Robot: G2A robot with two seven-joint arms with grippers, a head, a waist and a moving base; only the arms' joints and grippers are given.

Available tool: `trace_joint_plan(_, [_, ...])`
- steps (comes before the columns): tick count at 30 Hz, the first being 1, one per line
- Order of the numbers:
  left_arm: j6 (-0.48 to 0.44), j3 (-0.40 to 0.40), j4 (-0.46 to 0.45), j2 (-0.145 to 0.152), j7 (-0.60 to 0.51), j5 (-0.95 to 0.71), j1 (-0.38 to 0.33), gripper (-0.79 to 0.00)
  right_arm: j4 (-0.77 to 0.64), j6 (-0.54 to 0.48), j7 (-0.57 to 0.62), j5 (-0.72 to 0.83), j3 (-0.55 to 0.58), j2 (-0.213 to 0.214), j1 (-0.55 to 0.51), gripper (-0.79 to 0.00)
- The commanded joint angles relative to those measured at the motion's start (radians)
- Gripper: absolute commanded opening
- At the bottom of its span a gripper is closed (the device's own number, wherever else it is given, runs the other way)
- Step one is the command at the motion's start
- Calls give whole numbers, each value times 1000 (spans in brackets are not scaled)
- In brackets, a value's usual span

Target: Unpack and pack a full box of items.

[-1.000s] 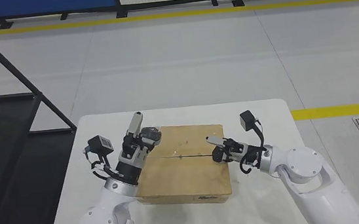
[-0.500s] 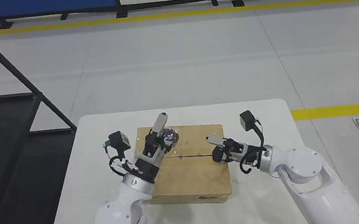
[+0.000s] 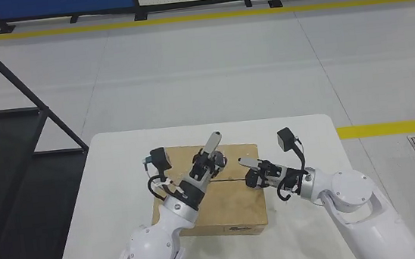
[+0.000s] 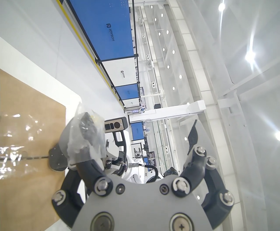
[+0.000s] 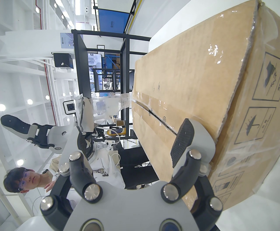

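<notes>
A: Top view: brown cardboard box (image 3: 231, 207) is sitting shut at ctr of white table (image 3: 291, 132). Left gripper (image 3: 211, 153) is hovering over lid seam (image 3: 231, 176), slightly toward 12 o'clock. Right gripper (image 3: 250, 171) is sitting at seam's 3 o'clock end.

B: Left wrist?

A: Left gripper (image 4: 139, 133) is gaping, grasping nothing, but a crumpled clear tape wad (image 4: 85, 131) is clinging to one finger (image 4: 89, 168).

B: Right wrist?

A: Right gripper (image 5: 131, 135) is splayed too, one pad (image 5: 181, 142) seeming to touch box (image 5: 186, 76) edge by seam (image 5: 153, 113). Glossy tape is showing on lid, handling symbols on side.

B: Risks?

A: Wad is prob. going to foul next grip. Leftover tape may be holding flaps, so pulling could drag box.
</notes>
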Motion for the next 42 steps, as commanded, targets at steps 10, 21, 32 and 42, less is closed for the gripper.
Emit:
trace_joint_plan(10, [19, -1, -55, 0, -40, 38, 41, 0, 0, 0, 0, 0, 0, 0, 0, 0])
trace_joint_plan(21, [23, 4, -79, -4, -54, 58, 53, 0, 0, 0, 0, 0, 0, 0, 0, 0])
trace_joint_plan(32, [12, 36, -116, -13, -51, 83, 56, 0, 0, 0, 0, 0, 0, 0, 0, 0])
trace_joint_plan(42, [1, 72, -131, -24, -52, 101, 56, 0, 0, 0, 0, 0, 0, 0, 0, 0])
